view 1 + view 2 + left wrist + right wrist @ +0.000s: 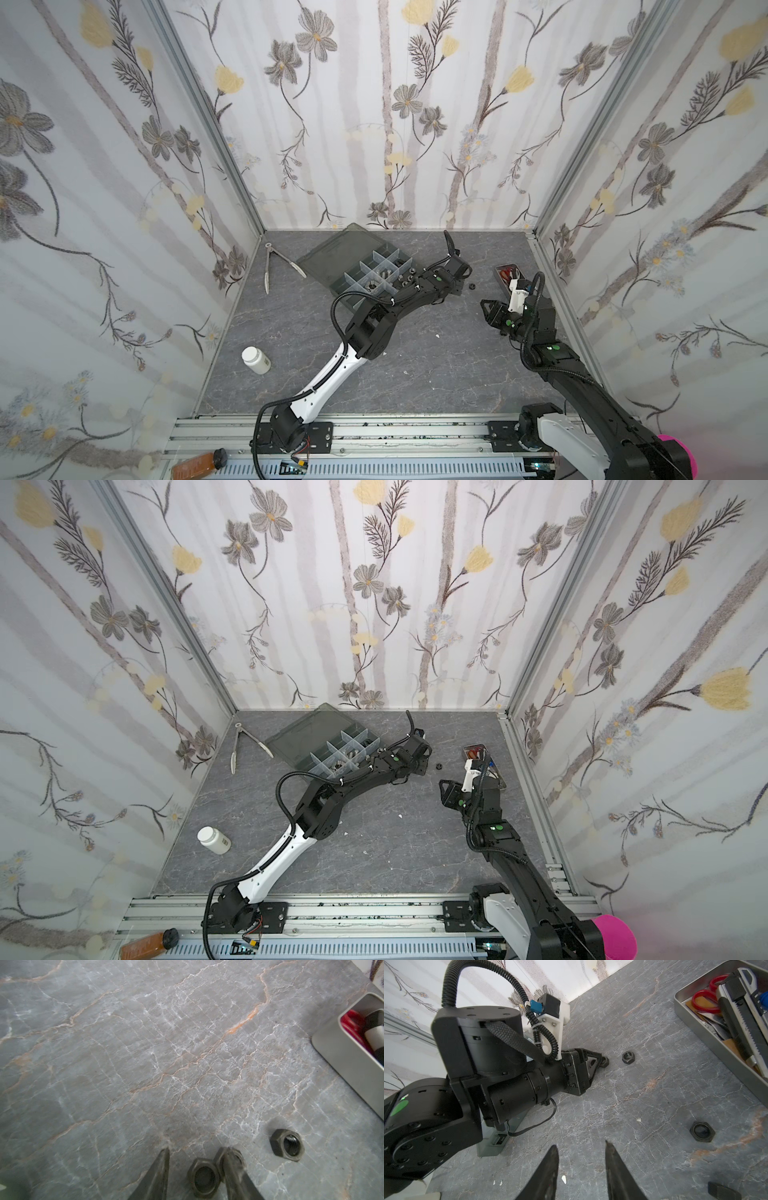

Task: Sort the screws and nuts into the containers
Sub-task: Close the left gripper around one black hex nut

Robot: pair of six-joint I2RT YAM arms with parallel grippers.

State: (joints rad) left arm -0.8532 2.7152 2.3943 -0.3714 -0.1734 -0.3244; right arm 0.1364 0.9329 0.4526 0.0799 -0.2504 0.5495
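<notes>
My left gripper [197, 1167] is low on the grey table, open, with a black nut [204, 1177] between its fingers. The nut touches one finger; a gap separates it from the other. A second nut [220, 1160] lies partly behind that finger, and another nut [287, 1145] lies loose nearby, also seen in both top views [472, 286] [437, 766]. The organizer box [353, 253] stands open behind the left arm; its containers [384, 272] hold small metal pieces, too small to tell screws from nuts. My right gripper [581, 1144] hovers open and empty. A wide flat nut [702, 1131] lies beside it.
A metal tray [679, 1007] of scissors and knives sits at the right wall, close to the loose nuts. Silver tongs [270, 266] lie at the back left. A white bottle [256, 360] stands front left. An amber bottle [195, 461] lies on the front rail.
</notes>
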